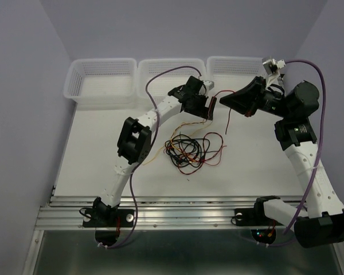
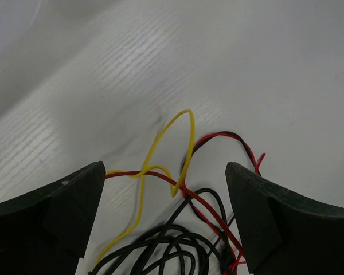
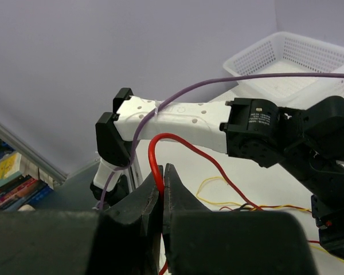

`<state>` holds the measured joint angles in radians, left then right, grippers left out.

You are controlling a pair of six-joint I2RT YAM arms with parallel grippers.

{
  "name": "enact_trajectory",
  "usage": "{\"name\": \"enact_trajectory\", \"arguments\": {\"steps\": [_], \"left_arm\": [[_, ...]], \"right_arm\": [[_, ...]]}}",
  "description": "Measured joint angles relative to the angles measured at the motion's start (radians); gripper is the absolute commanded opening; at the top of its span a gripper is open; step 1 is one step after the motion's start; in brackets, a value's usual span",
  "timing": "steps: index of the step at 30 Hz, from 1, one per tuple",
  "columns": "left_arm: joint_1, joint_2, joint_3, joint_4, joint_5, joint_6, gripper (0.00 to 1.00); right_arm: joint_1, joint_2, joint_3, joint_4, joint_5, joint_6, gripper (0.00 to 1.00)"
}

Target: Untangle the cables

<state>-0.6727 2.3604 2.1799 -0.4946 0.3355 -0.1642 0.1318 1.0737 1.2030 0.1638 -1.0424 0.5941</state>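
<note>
The cables lie as a loose tangle of black, red and yellow strands on the white table, mid-centre. My right gripper is raised behind the tangle and is shut on a red cable. That cable arcs up out of the closed fingertips and runs down toward the tangle; a loose end hangs below. My left gripper sits just left of the right one. In the left wrist view it is wide open above a yellow strand, a red strand and black loops, gripping nothing.
Three white mesh baskets stand in a row along the table's far edge. Purple arm cables loop over both arms. An aluminium rail runs along the near edge. Lilac walls close in both sides.
</note>
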Motion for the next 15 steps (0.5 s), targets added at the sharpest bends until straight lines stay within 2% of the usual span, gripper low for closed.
{"name": "enact_trajectory", "arguments": {"steps": [5, 9, 10, 11, 12, 13, 14, 15], "left_arm": [[-0.015, 0.060, 0.023, -0.031, -0.105, 0.003, 0.98], [-0.019, 0.076, 0.023, -0.043, -0.136, 0.002, 0.88], [-0.019, 0.076, 0.023, -0.043, -0.142, 0.001, 0.74], [-0.019, 0.076, 0.023, -0.041, -0.146, 0.001, 0.67], [-0.019, 0.076, 0.024, -0.038, -0.151, 0.003, 0.51], [-0.019, 0.076, 0.024, -0.037, -0.156, -0.004, 0.41], [-0.019, 0.076, 0.024, -0.039, -0.161, 0.000, 0.27], [-0.019, 0.076, 0.024, -0.039, -0.166, -0.004, 0.04]], "right_arm": [[0.004, 0.000, -0.003, 0.009, -0.013, 0.008, 0.01], [0.007, 0.000, -0.006, 0.010, -0.021, 0.014, 0.01], [0.007, -0.001, -0.006, 0.010, -0.021, 0.016, 0.01], [0.007, -0.001, -0.006, 0.010, -0.023, 0.017, 0.01], [0.007, -0.002, -0.006, 0.010, -0.023, 0.017, 0.01], [0.007, -0.002, -0.006, 0.010, -0.023, 0.017, 0.01], [0.007, -0.003, -0.006, 0.009, -0.023, 0.016, 0.01], [0.007, -0.004, -0.006, 0.007, -0.021, 0.015, 0.01]]}}
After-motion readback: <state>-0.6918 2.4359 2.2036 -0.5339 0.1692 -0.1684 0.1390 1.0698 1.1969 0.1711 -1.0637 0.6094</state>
